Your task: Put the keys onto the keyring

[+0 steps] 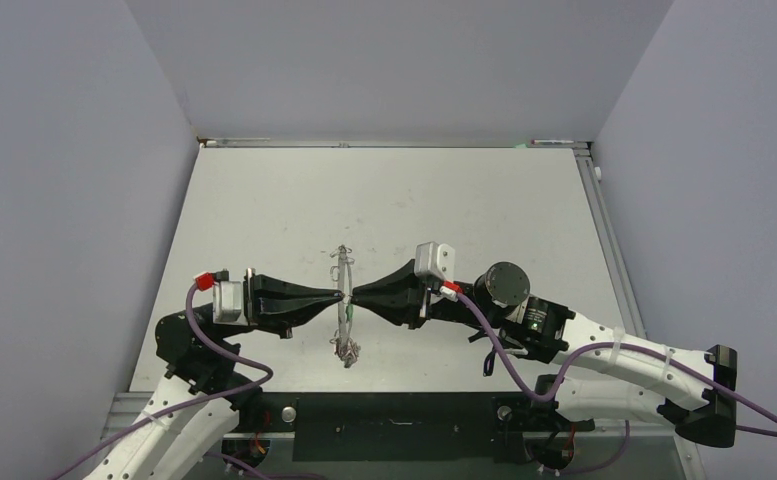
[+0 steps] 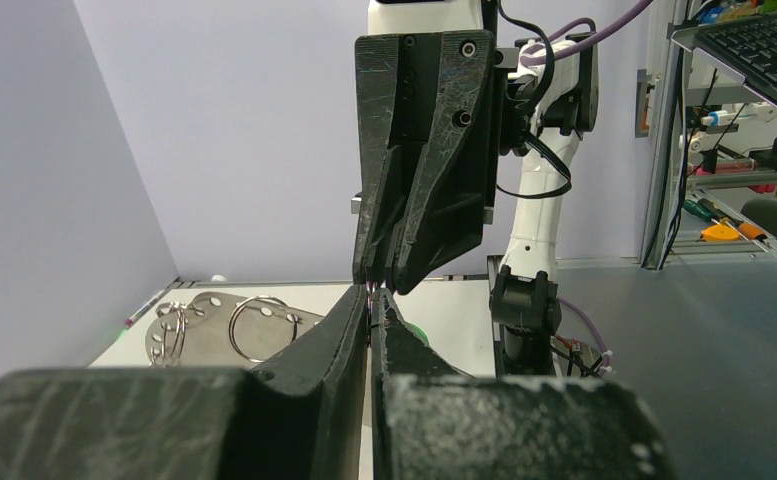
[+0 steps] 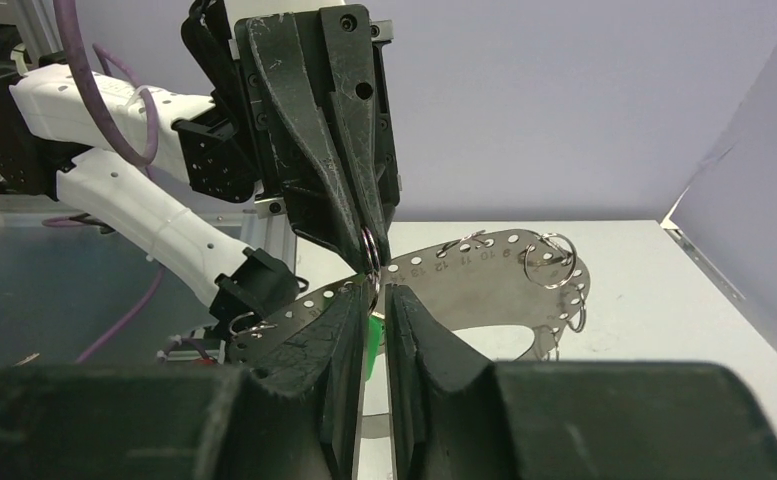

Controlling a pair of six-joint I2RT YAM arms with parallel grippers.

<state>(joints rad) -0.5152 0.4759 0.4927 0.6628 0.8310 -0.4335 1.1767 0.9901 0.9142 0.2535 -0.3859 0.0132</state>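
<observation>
The keyring (image 1: 342,318) stands on edge at mid-table between both gripper tips. In the right wrist view it is a flat perforated silver oval band (image 3: 484,262) with small split rings. It also shows in the left wrist view (image 2: 204,318). My left gripper (image 1: 336,296) is shut, pinching a small ring (image 3: 370,243) on it. My right gripper (image 1: 357,296) meets it tip to tip, jaws nearly closed at that small ring; a green key (image 3: 369,352) hangs on the keyring just beyond the tips. I see no red or blue key.
The white table (image 1: 264,200) is walled at the back and on both sides. A raised rail (image 1: 604,230) runs along its right edge. A black strip (image 1: 394,425) lies at the near edge between the arm bases. Small metal bits (image 1: 346,350) hang at the keyring's near end.
</observation>
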